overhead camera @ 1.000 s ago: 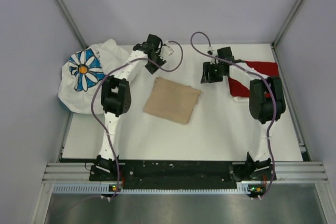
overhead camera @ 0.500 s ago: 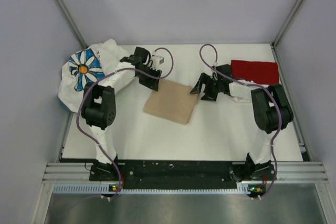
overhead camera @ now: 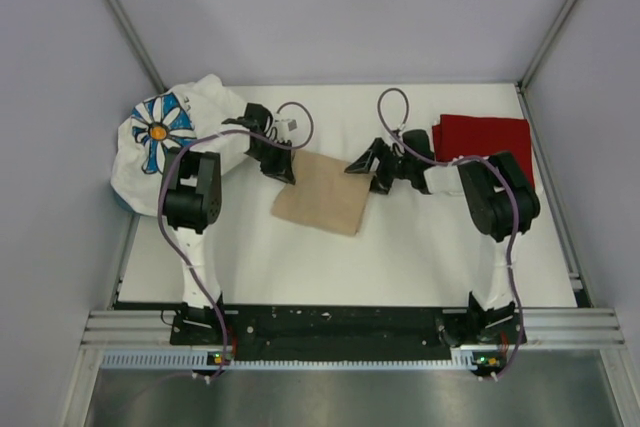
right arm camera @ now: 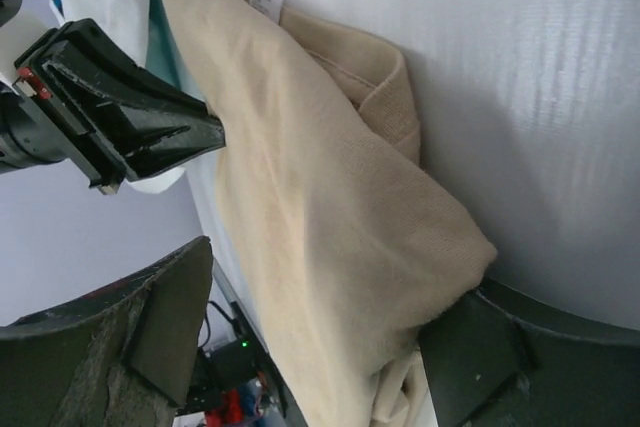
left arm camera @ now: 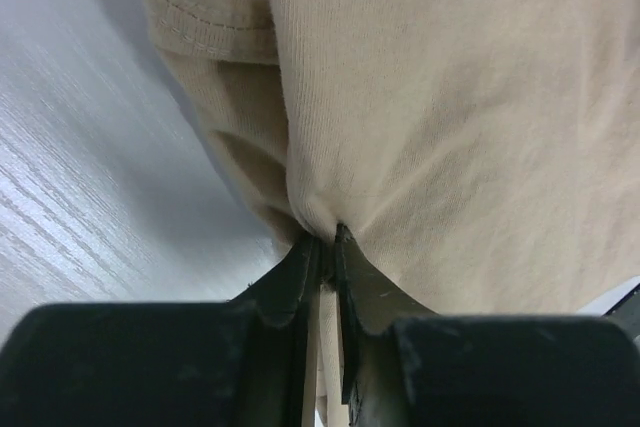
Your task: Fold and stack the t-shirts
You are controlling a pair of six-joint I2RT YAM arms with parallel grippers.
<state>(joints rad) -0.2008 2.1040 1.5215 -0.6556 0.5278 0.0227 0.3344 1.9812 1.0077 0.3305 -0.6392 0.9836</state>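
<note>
**Desk:** Top view: what is changing?

**Photographer:** Both arms are reaching the far edge of the folded tan t-shirt (overhead camera: 322,194), which a second ago they were hovering over. The left gripper (overhead camera: 288,173) is arriving at its far left corner and the right gripper (overhead camera: 352,165) at its far right corner. The arms are apparently readying to lift or shift the square for stacking.

**Desk:** Left wrist?

**Photographer:** The left gripper (left arm camera: 327,242) is clenching a pinch of tan cloth, which is puckering at the tips.

**Desk:** Right wrist?

**Photographer:** The right gripper (right arm camera: 340,277) is standing spread, its fingers straddling the tan corner without squeezing it yet. The left gripper (right arm camera: 185,137) is showing across the fold.

**Desk:** And the count?

**Photographer:** Three t-shirts are lying on the table. The tan one is folded at centre. The dark red t-shirt (overhead camera: 485,137) is folded at far right, now uncovered by the arm. The daisy-print t-shirt (overhead camera: 165,142) is sitting heaped and unfolded at far left. Two grippers are working one shirt.
</note>
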